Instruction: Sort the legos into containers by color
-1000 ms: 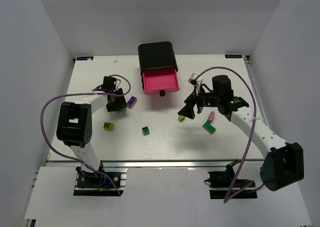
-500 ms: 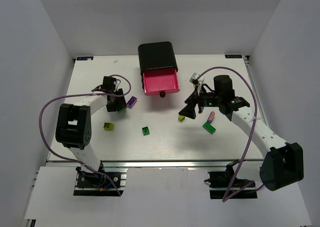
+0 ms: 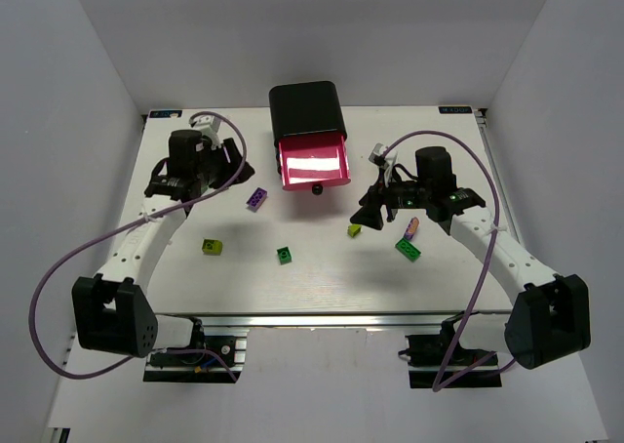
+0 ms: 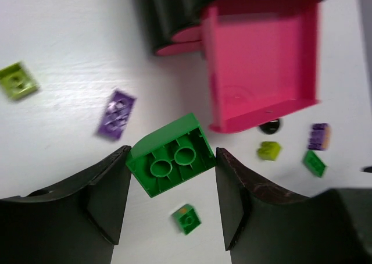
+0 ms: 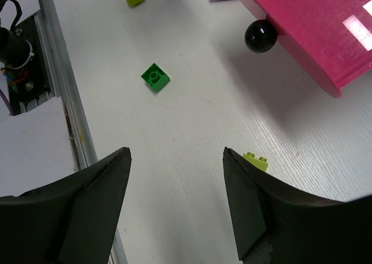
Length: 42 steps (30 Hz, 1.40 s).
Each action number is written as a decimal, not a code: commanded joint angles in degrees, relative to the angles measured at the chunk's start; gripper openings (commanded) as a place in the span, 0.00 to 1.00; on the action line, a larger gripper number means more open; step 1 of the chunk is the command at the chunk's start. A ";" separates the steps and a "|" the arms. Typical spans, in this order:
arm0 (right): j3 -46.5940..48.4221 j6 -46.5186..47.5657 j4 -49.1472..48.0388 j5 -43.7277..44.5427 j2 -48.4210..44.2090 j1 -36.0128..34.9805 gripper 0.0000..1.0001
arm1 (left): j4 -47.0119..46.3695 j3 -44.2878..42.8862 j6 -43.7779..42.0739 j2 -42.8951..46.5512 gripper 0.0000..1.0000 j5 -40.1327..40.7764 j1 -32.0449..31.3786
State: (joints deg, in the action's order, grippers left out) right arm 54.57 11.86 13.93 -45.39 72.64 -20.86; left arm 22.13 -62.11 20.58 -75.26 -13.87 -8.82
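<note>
My left gripper [image 3: 230,157] [image 4: 172,154] is shut on a dark green lego [image 4: 171,156], held underside-up above the table, left of the open pink drawer [image 3: 313,162] [image 4: 261,60]. The drawer sticks out of the black cabinet [image 3: 306,109] and looks empty. My right gripper [image 3: 369,214] [image 5: 176,153] is open and empty, hovering over a small lime lego [image 3: 353,231] [image 5: 256,160]. On the table lie a purple lego [image 3: 256,199] [image 4: 118,114], a lime lego [image 3: 212,247] [image 4: 18,81] and a small green lego [image 3: 284,256] [image 5: 155,77].
A green lego [image 3: 409,250] and a purple-pink lego [image 3: 412,227] lie under the right arm. The drawer's black knob [image 3: 316,188] [image 5: 260,35] faces the arms. White walls close in the table on three sides.
My left gripper has lifted off the table beside the purple lego and swung back and up with the green lego in it. The right arm has not moved.
</note>
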 commanded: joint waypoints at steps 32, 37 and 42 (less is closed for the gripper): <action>-1.65 4.04 -0.84 1.53 -1.63 0.12 0.89 | 2.74 -28.77 0.69 -25.72 0.74 8.60 -17.99; -2.18 5.80 -1.01 1.26 -1.98 -0.41 0.89 | 2.21 -27.90 0.87 -23.01 0.77 7.63 -17.99; -1.48 10.63 0.74 9.40 -2.42 -0.67 0.88 | 1.00 -22.55 0.52 -14.67 0.72 6.57 -16.59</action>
State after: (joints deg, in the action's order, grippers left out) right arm 52.60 18.24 13.91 -41.50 72.03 -21.15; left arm 24.34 -87.09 21.43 -99.39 -6.37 -26.22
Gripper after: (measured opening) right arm 0.884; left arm 0.726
